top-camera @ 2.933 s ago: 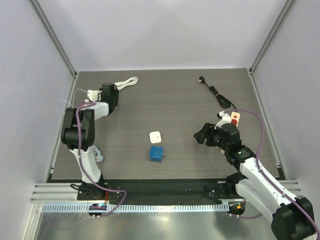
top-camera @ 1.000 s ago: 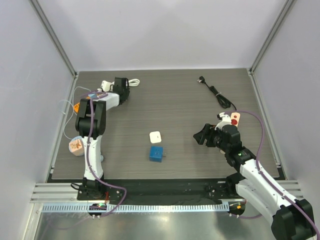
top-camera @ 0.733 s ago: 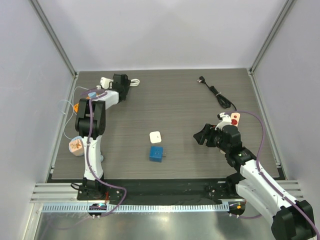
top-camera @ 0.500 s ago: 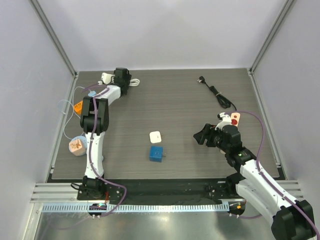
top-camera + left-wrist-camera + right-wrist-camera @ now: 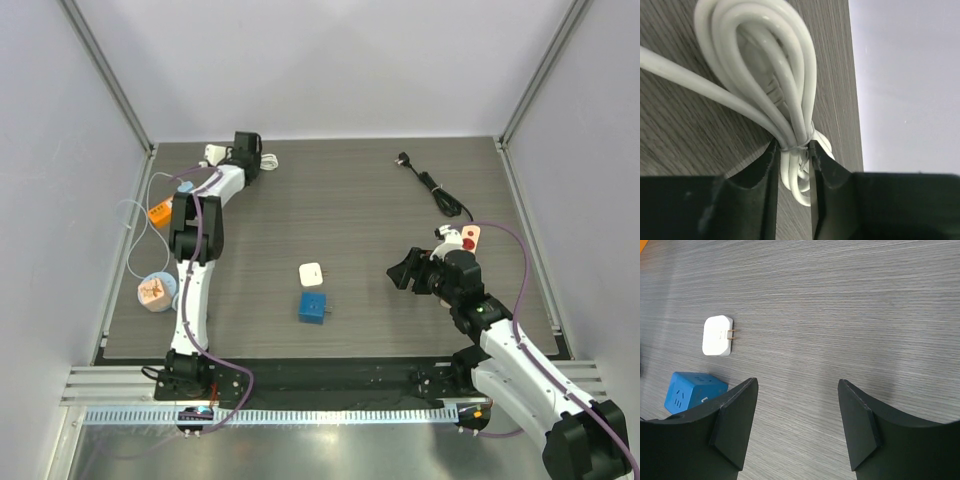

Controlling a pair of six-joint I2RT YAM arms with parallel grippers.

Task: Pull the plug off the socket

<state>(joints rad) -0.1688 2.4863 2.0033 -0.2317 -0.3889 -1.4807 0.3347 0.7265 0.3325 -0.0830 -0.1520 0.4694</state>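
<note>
Grey wood-grain table (image 5: 380, 200); the left gripper (image 5: 792, 165) pinches a white cable (image 5: 785, 75) at its tie, and a tug could slip it free; the right gripper (image 5: 797, 405) hangs half open, empty.

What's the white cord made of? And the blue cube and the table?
The white cord: smooth, slightly shiny, bends in loops, so probably rubbery plastic. The blue cube: hard matte plastic, it seems, with crisp edges and moulded slots. The table: fine grey streaks like wood grain, maybe printed laminate.
</note>
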